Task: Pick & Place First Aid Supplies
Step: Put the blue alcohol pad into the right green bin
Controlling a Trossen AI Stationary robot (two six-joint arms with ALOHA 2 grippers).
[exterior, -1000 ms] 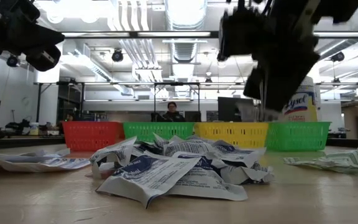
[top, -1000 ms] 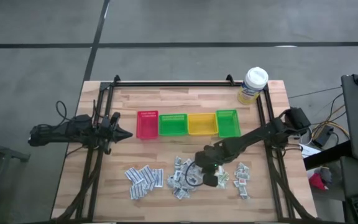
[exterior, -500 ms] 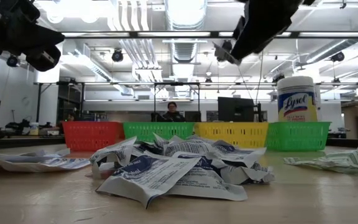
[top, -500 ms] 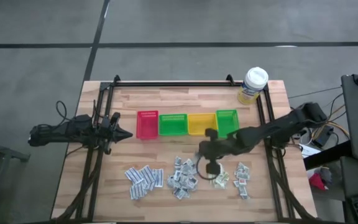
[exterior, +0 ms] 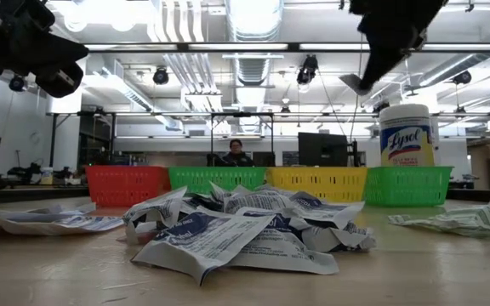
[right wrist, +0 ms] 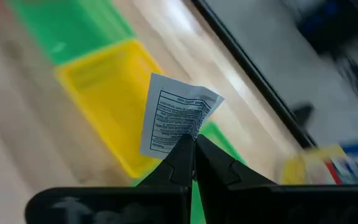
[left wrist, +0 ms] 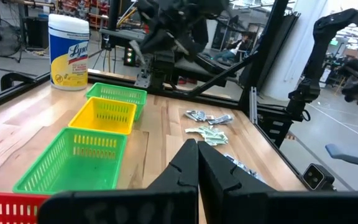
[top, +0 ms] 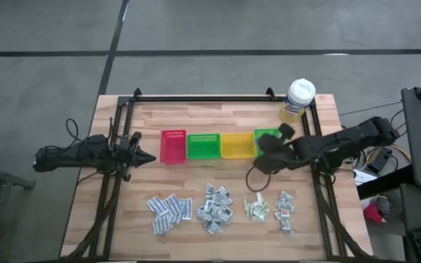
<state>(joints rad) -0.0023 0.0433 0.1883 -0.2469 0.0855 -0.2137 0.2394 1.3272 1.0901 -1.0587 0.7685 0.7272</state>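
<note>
Right gripper (right wrist: 192, 146) had its fingers pressed together on one corner of a small white sachet (right wrist: 176, 116) printed with black text, the packet standing up from the fingertips. In the high view that gripper (top: 264, 162) hung above the table just in front of the rightmost green bin (top: 267, 134), over its near edge beside the yellow bin (top: 237, 145); the wrist view showed yellow and green bin walls blurred behind the sachet. In the low view the sachet (exterior: 353, 82) showed as a pale flap under the dark gripper, high above the bin row. Remaining first aid supplies lay on the wooden table (top: 218, 117) in four loose heaps along the near side: a white-blue heap (top: 169, 211) at left, a grey-silver heap (top: 215, 207) in the middle, a pale green heap (top: 256, 209) next, and a white-grey heap (top: 285, 207) farthest right, each heap apart from its neighbours. Behind them ran a row of four bins touching side by side: red bin (top: 173, 146), green bin (top: 203, 146), yellow, green. A wipes tub (top: 297, 100) with a white lid stood at the far right corner. Left gripper (top: 146, 158) rested at the table's left side just beside the red bin, fingers closed on nothing, clear of all heaps. A person (exterior: 236, 154) sat in the room beyond the bins.
</note>
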